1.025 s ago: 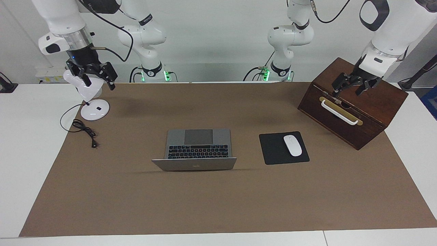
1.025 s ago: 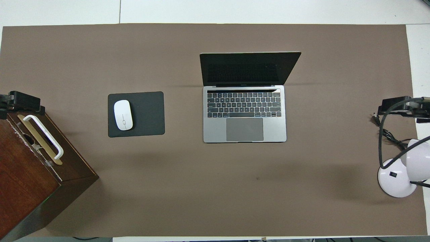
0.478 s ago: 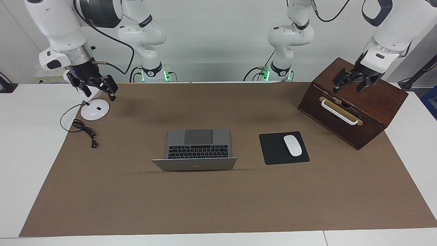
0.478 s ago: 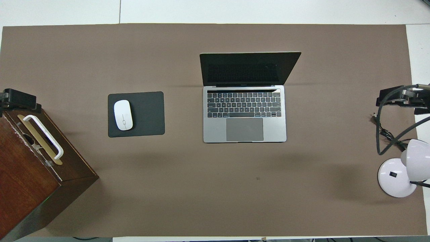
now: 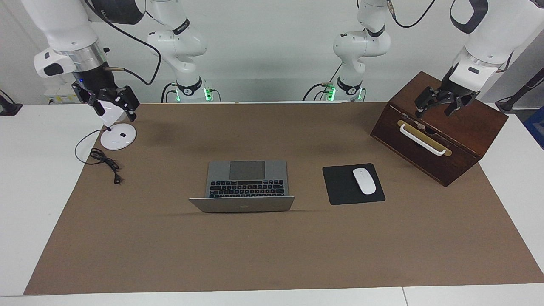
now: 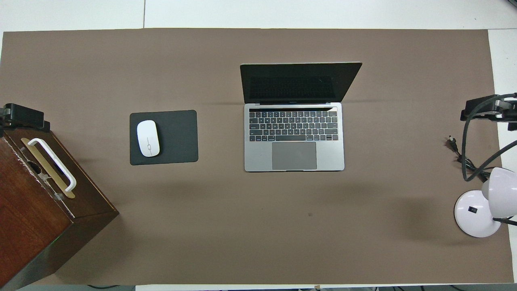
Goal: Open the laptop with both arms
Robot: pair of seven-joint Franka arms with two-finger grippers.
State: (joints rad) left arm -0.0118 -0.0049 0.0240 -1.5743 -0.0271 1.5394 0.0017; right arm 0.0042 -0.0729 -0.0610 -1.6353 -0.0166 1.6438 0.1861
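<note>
Centrally, laptop (image 6: 294, 137) lid-up, untouched.

A plain white wall (image 5: 272, 51) backs a white table (image 5: 38, 178). A brown mat (image 5: 272, 250) covers most of it, leaving white margins at both ends.

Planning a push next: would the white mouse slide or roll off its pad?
The mouse looks smooth and domed, so a gripper would probably slip on it. It lies flat on the mouse pad, so it should slide rather than roll. It is likely light.
</note>
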